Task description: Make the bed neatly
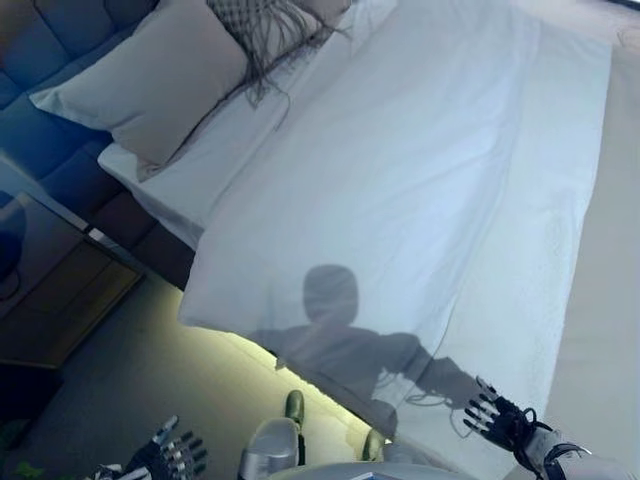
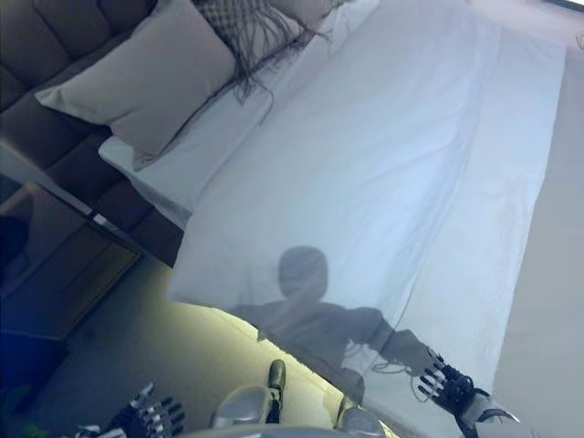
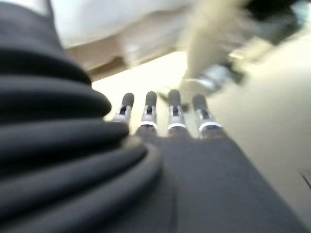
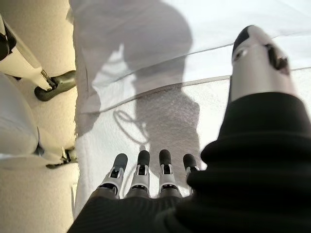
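A white duvet lies spread over the bed, its near edge hanging over the bed's side. A beige pillow lies at the head, next to a dark netted throw with fringe. My right hand is open, fingers straight, just over the duvet's hanging near edge; it also shows in the right wrist view, holding nothing. My left hand is open and empty, low over the floor beside the bed; it also shows in the left wrist view.
A tufted headboard stands behind the pillow. A dark nightstand stands at the left beside the bed. Lit floor runs along the bed's near side. The bare sheet shows below the pillow.
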You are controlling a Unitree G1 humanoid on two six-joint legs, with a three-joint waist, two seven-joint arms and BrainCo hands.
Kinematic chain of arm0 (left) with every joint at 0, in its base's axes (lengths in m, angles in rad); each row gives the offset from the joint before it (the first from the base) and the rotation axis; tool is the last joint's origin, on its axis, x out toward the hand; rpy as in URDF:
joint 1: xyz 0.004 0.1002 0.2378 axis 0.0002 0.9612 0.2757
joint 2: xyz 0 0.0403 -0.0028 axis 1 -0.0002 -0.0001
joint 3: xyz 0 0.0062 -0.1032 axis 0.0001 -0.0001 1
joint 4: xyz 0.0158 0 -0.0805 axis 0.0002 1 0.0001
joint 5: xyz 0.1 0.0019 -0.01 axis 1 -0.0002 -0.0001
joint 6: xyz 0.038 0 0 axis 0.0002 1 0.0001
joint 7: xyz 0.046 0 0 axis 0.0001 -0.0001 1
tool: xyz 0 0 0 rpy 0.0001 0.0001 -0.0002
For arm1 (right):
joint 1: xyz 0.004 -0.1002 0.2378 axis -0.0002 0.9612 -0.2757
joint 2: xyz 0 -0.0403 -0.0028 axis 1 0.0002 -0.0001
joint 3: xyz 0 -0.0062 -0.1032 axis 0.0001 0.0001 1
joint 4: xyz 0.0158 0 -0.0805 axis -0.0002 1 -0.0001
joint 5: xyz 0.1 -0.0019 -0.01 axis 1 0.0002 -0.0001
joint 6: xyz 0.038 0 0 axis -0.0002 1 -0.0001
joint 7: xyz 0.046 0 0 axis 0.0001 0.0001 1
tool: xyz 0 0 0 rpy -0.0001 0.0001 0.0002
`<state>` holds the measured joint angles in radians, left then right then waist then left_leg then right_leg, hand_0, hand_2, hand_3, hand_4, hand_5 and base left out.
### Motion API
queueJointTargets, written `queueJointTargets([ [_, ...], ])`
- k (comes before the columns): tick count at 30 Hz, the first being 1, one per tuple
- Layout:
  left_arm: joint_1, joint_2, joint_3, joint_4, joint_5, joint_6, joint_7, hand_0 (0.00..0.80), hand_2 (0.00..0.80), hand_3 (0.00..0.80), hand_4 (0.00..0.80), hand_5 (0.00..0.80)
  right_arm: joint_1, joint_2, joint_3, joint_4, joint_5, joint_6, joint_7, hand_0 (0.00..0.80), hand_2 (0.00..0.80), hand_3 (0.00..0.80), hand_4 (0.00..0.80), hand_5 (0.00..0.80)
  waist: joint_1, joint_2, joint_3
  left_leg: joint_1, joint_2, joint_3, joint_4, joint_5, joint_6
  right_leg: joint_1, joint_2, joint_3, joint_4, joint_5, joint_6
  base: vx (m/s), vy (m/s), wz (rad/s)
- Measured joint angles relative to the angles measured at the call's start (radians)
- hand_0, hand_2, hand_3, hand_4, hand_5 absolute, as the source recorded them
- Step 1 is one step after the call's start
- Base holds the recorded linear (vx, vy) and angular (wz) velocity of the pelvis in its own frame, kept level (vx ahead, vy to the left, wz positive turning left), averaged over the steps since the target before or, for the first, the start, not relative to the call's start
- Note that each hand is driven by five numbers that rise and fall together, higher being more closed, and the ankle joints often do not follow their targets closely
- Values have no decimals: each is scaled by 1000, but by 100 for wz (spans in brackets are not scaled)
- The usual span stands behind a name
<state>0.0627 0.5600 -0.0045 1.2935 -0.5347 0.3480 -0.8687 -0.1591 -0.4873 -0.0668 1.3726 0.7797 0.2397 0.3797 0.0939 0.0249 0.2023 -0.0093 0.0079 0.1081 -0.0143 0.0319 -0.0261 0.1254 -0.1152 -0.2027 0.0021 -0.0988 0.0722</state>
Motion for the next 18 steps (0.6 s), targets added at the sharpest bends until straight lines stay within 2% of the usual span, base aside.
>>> queueJointTargets([
  [4,12,-9,-116,-76,3,-60,-69,0,0,0,0,0,13,12,1,-4,0,1,-9,0,0,0,0,0,-25,8,-25,23,0,19,-21,3,4,4,-1,17,1,0,1,42,-18,-15],
  [8,6,-24,-235,-240,-69,-114,-94,0,0,0,0,0,43,27,3,-37,11,-1,-29,0,0,0,0,0,-52,-7,-47,35,2,38,-35,4,5,-9,0,38,3,2,4,13,-38,-19],
  [12,-4,-38,-248,-290,-177,-165,-79,0,0,0,0,0,65,61,3,-71,37,-2,-31,0,0,0,0,0,-53,-31,-47,60,20,110,-53,5,0,-34,4,49,-2,25,10,-37,-84,-60],
  [13,-4,-50,-236,-334,-217,-177,-68,0,0,0,0,0,66,67,3,-73,36,-2,-29,0,0,0,0,0,-51,-33,-38,76,33,149,-66,6,-1,-52,9,36,10,39,11,-118,-138,-94],
  [14,5,-64,-210,-375,-249,-194,-60,0,0,0,0,0,62,81,4,-74,36,-2,-27,0,0,0,0,0,-39,-37,-30,84,51,185,-69,4,-5,-77,15,4,24,56,12,-101,-177,-108],
  [16,-39,-88,-206,-392,-298,-224,-37,0,0,0,0,0,55,97,9,-77,36,-7,-20,0,0,0,0,0,-30,-42,-1,81,70,176,-57,-1,-11,-110,9,-21,77,54,13,-63,-244,-56],
  [17,-76,-106,-208,-404,-332,-238,-16,0,0,0,0,0,64,99,23,-78,43,-10,-19,0,0,0,0,0,-37,-45,4,63,72,164,-48,-10,-8,-128,-11,-23,74,52,18,-44,-230,5],
  [18,-108,-112,-208,-430,-367,-263,1,0,0,0,0,0,76,105,45,-77,50,-9,-21,0,0,0,0,0,-37,-66,7,36,73,159,-27,-14,-13,-137,-36,-25,53,60,29,-12,-179,6],
])
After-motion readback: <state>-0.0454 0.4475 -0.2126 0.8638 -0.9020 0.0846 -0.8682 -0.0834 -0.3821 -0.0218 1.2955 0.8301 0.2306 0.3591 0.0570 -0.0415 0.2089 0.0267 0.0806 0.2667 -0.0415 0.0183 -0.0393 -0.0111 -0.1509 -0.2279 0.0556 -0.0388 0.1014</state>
